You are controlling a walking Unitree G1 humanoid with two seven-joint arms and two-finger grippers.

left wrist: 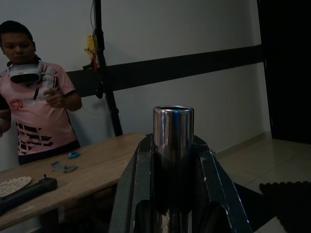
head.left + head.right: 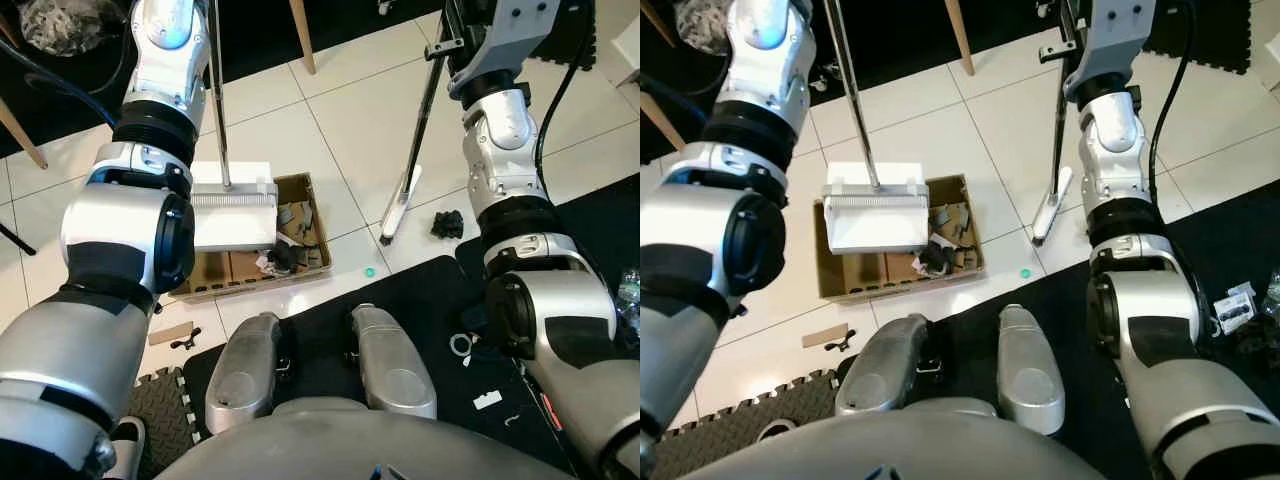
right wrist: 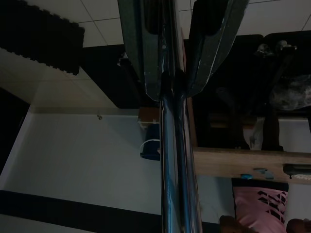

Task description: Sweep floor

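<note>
Here the robot stands on a black mat (image 2: pixel 420 300) at the edge of a white tiled floor (image 2: pixel 340 130), an arm raised to either side. The left gripper (image 1: pixel 173 194) is closed around the metal handle (image 1: pixel 173 131) of a white dustpan (image 2: pixel 234 215); in the left wrist view the two black fingers (image 1: pixel 133 194) press against the shiny tube, whose cut end stands up between them. The dustpan's handle rises steeply from it, and the pan sits over the left part of a shallow cardboard box (image 2: pixel 310 262) on the tiles — grey and dark scraps (image 2: pixel 292 240) lie in the box's right part, just beside the pan. The right gripper (image 3: pixel 170 48) is clamped on the broom pole (image 3: pixel 174 170), the fingers closed on it from both sides in the right wrist view. The broom (image 2: pixel 402 205) slants down to the floor to the right of the box, its white head touching the tiles near the mat's edge. A small black clump of debris (image 2: pixel 447 224) lies just right of the broom head, and a tiny green dot (image 2: pixel 370 271) sits on the tile between box and mat. A piece of cardboard (image 2: pixel 170 333) rests on the floor near the robot's left side. Behind a wooden table (image 1: pixel 92 165) in the left wrist view stands a person (image 1: pixel 34 116) in a pink shirt.
</note>
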